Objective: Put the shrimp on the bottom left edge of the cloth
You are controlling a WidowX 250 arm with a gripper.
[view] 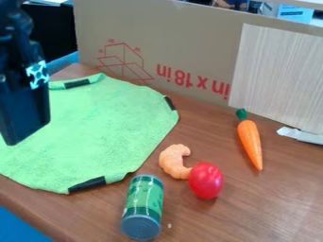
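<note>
Brown cardboard panel [189,42] behind table [277,203].

Bright light, soft shadows

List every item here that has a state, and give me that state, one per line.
Shrimp: curled, off the cloth, on bare wood
Green cloth: spread out, edges slightly rumpled, black strips along its rim
Can: closed, lying on its side
Tomato: whole, resting by the shrimp's lower end
Carrot: whole, lying flat, green top on
Cardboard: standing upright
</note>
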